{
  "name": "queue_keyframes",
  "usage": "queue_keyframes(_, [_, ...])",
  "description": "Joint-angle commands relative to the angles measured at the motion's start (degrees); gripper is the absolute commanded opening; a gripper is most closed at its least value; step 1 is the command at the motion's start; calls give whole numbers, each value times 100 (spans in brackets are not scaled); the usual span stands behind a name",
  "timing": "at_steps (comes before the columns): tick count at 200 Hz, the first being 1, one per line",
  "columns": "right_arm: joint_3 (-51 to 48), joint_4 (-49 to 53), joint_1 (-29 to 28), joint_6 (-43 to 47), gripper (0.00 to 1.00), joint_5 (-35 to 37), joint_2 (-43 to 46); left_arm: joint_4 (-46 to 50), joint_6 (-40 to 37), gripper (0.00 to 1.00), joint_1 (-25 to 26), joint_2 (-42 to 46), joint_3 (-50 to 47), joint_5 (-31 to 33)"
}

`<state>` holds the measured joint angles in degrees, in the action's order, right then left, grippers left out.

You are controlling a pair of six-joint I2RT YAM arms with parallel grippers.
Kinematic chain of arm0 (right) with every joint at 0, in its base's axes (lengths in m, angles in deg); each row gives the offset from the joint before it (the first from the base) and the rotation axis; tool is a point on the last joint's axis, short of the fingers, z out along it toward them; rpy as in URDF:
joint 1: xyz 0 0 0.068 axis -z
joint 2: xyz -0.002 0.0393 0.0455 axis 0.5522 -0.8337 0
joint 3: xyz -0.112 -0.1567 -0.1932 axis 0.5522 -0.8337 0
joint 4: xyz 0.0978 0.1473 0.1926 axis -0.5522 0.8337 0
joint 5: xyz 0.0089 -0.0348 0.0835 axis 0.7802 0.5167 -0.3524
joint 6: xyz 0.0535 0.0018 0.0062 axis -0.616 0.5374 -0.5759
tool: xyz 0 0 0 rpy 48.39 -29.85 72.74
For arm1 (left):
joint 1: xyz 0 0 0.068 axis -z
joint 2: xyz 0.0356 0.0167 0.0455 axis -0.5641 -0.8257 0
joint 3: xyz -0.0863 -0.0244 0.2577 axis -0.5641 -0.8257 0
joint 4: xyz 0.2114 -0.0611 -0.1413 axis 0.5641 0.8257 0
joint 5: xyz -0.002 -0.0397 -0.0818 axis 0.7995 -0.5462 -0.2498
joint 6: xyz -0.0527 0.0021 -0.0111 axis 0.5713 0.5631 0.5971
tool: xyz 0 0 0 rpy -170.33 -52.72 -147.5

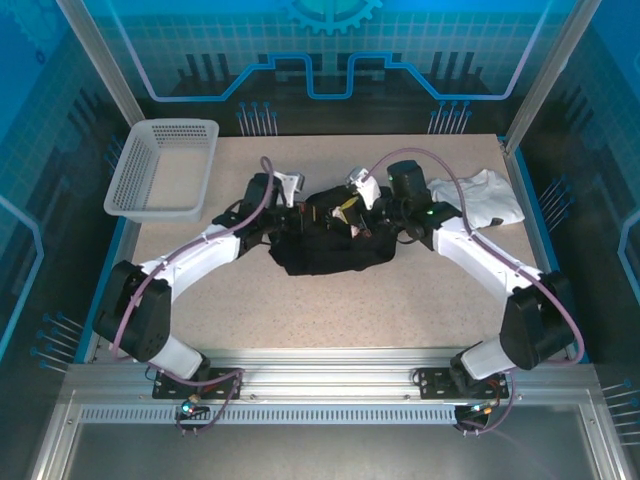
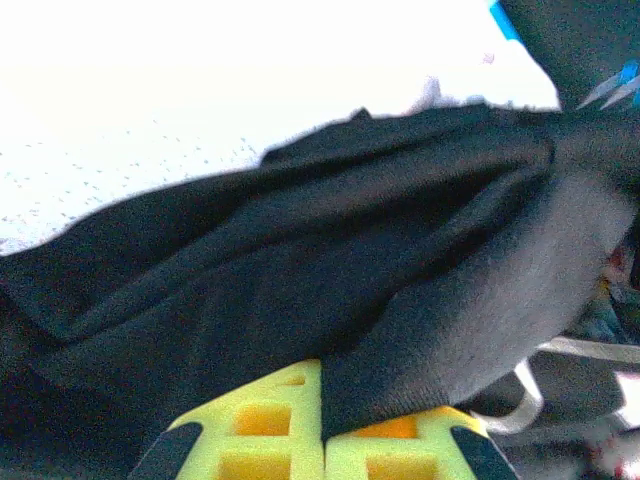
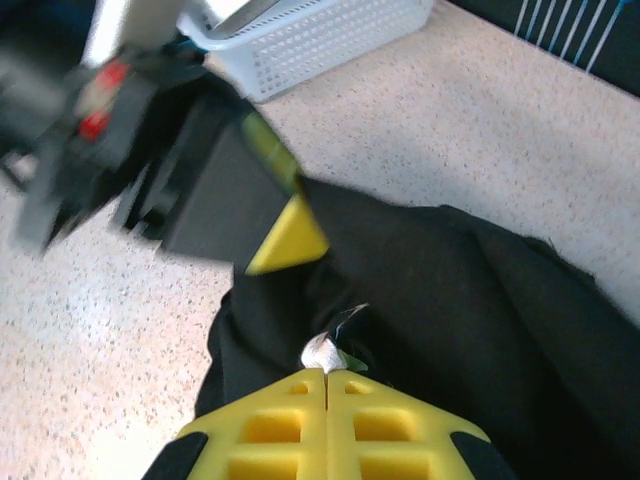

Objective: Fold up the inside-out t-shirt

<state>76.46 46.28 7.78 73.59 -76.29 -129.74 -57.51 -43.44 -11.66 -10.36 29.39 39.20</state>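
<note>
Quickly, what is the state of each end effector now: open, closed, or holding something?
Left end effector: closed, pinching a fold of the black t-shirt.
Right end effector: closed, pinching the same t-shirt.

Beige speckled table [image 1: 300, 310]. At far left corner, pale plastic basket [image 1: 125, 180]. In the middle, black t-shirt [image 1: 330, 255], bunched and held up by both grippers. Near far right edge, small white garment [image 1: 485, 195], well apart from basket.
</note>
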Motion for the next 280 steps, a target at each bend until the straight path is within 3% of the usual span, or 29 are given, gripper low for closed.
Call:
queue_keyframes(1, [301, 591, 139, 956, 0, -570, 332, -589, 824, 0, -420, 205, 17, -505])
queue_keyframes(26, [515, 283, -4, 804, 0, -1346, 69, -318, 874, 0, -394, 108, 232, -307])
queue_keyframes(53, [881, -192, -303, 392, 0, -1519, -201, 44, 936, 0, -364, -108, 379, 89])
queue_keyframes(103, [9, -1889, 348, -1012, 0, -1003, 1007, -165, 1408, 0, -1124, 173, -492, 622])
queue_keyframes(138, [-810, -2568, 439, -1504, 0, -550, 1264, -597, 1451, 0, -1178, 288, -1133, 589])
queue_keyframes(170, [-1243, -2543, 447, -1542, 0, -219, 1069, -752, 1242, 12, -1008, 205, -1742, 487])
queue_keyframes(212, [-1435, -2139, 466, -1227, 0, -386, 940, -780, 517, 44, -611, 894, -2231, 710])
queue_keyframes(238, [-1546, -2000, 464, -1116, 0, -516, 1004, -566, 145, 56, -265, 1031, -1952, 831])
queue_keyframes(280, [-1639, -1802, 469, -1048, 0, -519, 1203, 219, -406, 67, -149, 243, -828, 709])
